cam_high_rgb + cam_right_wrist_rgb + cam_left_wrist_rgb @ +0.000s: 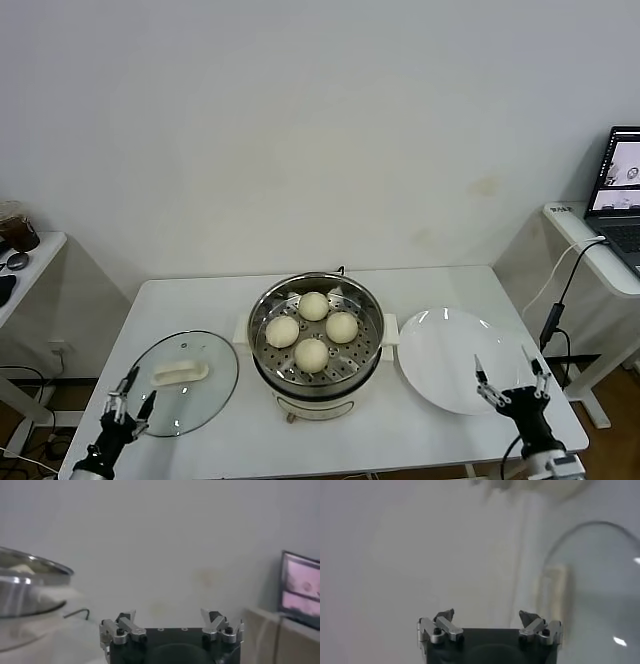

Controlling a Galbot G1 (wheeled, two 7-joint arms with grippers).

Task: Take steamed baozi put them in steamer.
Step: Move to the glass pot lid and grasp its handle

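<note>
All four steamed baozi sat on the perforated tray inside the steamer at the middle of the desk, so the loading looked finished. The plate beside it lay bare and the glass lid rested apart. The left gripper and right gripper hung low near the front edge, jaws wide, holding nothing.

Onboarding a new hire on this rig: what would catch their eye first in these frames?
The shiny steamer at the table's centre, with four steamed baozi sitting together on its perforated tray. Flanking it are the glass lid lying flat on the robot's left and the bare white plate on the right. The left gripper and right gripper hang open and empty at the table's near corners.
</note>
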